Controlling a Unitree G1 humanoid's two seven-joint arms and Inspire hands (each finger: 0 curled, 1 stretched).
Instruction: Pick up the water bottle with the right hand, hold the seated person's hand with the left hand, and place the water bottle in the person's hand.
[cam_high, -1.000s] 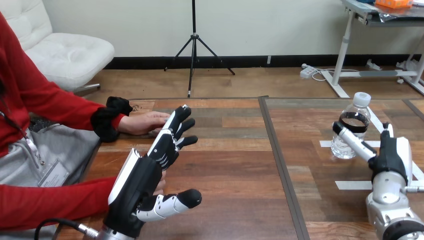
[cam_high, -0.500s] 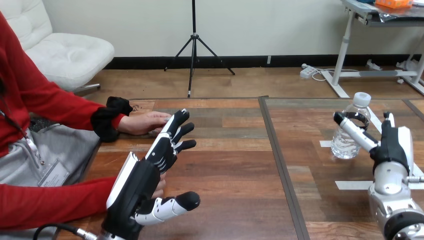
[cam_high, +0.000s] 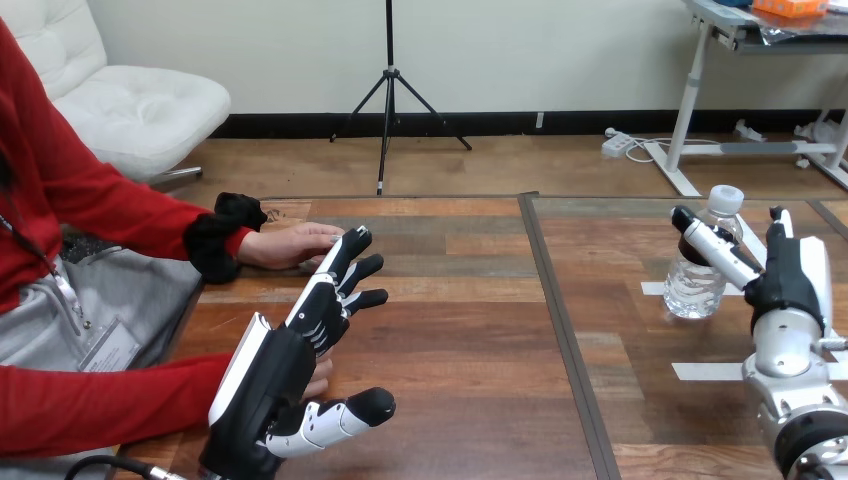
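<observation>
I am judging this as barely begun. My right hand (cam_high: 790, 290) is hovering beside the water bottle (cam_high: 695, 288) with thumb and fingers spread apart, gripping nothing. The bottle is standing upright on the table (cam_high: 480, 330), just behind the thumb. My left hand (cam_high: 275, 375) is hanging with straight fingers, and the person's hand (cam_high: 290, 245) is lying flat just past its fingertips, unheld. Grasp, hand-hold and handover are all remaining.

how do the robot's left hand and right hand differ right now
The left hand slants forward, fingers straight toward the person's hand; the right hand points forward, nearly level, beside the water bottle. The left hand is at the table's left side, the right hand at its right. Both are open and grip nothing.
</observation>
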